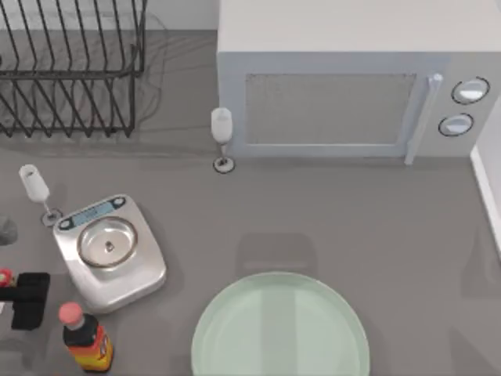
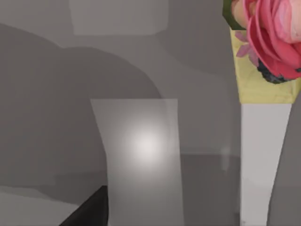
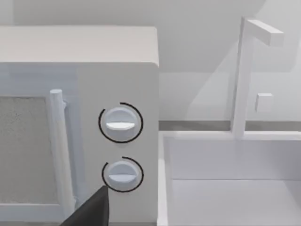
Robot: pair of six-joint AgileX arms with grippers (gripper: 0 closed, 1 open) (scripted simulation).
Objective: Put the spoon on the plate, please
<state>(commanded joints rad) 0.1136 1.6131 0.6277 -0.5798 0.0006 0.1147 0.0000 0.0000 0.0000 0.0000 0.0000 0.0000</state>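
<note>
I'm flagging risk: the plate is sitting bottom-centre in the top view, but I'm failing to place the spoon and can't tell whether the left gripper or right gripper is parted or closed, so a blind reach is risking clipping the stemmed glass or bottle.

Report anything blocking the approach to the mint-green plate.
Nothing visible does. The plate carries nothing, and bare table borders its visible rim. The scale and bottle stand apart at its left; the microwave sits well behind it.
</note>
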